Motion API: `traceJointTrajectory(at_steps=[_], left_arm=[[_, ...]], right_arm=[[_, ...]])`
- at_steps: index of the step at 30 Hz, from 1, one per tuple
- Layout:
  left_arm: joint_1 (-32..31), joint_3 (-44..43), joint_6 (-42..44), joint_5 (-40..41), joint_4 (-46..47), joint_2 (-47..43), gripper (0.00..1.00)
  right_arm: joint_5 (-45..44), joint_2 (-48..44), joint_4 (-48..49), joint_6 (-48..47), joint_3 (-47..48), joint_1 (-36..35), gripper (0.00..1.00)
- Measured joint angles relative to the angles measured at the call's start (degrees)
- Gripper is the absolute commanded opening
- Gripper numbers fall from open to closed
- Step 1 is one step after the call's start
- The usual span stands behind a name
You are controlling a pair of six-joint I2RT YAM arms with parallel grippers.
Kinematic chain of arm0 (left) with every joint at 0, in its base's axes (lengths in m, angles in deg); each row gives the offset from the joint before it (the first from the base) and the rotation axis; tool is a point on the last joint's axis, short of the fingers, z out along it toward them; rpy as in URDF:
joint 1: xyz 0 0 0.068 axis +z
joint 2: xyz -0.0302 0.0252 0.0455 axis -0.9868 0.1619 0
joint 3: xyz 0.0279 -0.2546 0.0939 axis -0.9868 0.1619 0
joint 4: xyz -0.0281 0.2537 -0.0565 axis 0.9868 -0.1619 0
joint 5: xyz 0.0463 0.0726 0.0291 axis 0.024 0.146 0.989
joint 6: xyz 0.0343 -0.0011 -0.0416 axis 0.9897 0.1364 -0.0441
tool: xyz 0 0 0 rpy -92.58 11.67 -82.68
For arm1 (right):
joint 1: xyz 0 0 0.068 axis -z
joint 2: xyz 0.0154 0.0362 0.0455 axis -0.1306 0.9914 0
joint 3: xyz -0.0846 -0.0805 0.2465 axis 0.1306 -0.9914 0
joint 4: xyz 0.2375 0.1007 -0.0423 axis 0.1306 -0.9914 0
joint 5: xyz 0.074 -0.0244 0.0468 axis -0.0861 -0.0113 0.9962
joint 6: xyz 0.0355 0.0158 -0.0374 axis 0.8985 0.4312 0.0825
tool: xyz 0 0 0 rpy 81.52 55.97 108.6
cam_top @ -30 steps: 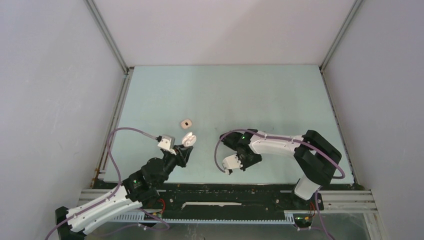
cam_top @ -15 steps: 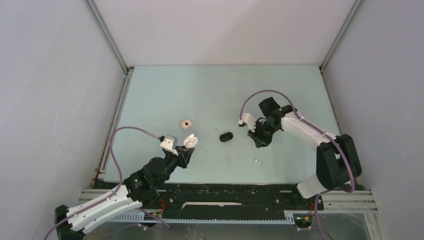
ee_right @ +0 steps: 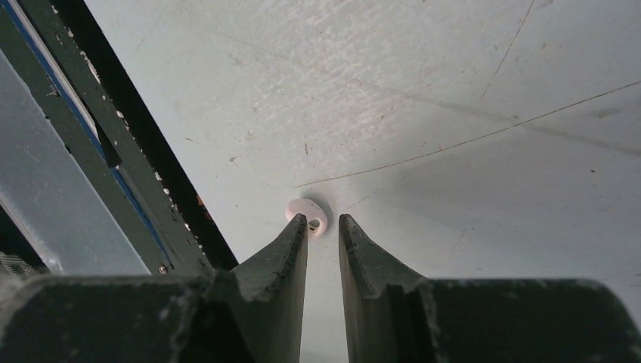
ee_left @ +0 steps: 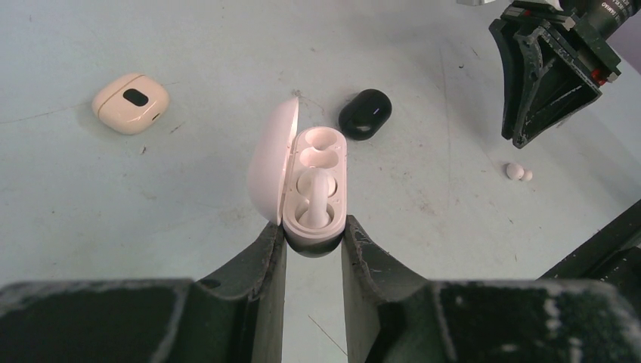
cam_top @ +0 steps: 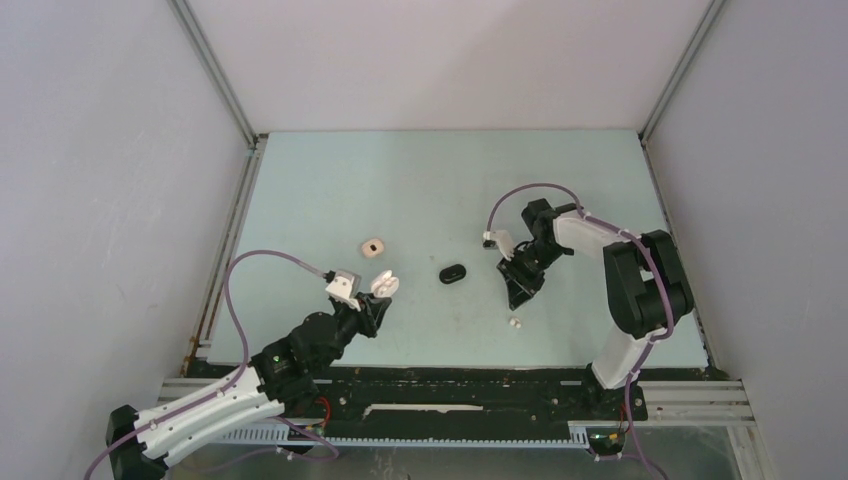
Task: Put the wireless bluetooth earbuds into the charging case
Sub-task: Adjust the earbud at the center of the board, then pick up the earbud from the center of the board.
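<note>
While the loose white earbud [ee_right: 308,215] lies on the table [ee_right: 453,91] just ahead of its tips, the right gripper [ee_right: 323,221] has swung over toward it, jaws slightly parted and empty. The left gripper [ee_left: 314,231] pinches the open white case [ee_left: 321,147], with one seated bud [ee_left: 314,204], so a pickup looks next.

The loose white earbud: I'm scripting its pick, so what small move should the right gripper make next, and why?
Probably ease the right gripper down and slightly forward until its jaws straddle the white earbud. It lies on the table just ahead of the jaws, not between them; they stand slightly apart and empty. The left gripper holds the open charging case with one slot free.
</note>
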Motion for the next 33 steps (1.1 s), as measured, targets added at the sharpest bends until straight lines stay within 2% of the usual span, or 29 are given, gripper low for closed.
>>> traceJointTrajectory(at_steps=[11, 33], left_arm=[[0.0, 0.0, 0.1, 0.0, 0.0, 0.3, 0.0], [0.0, 0.0, 0.1, 0.0, 0.3, -0.9, 0.0]], right_arm=[[-1.3, 0.6, -0.9, 0.0, 0.0, -0.1, 0.24], [-6.7, 0.9, -0.3, 0.4, -2.1, -4.7, 0.25]])
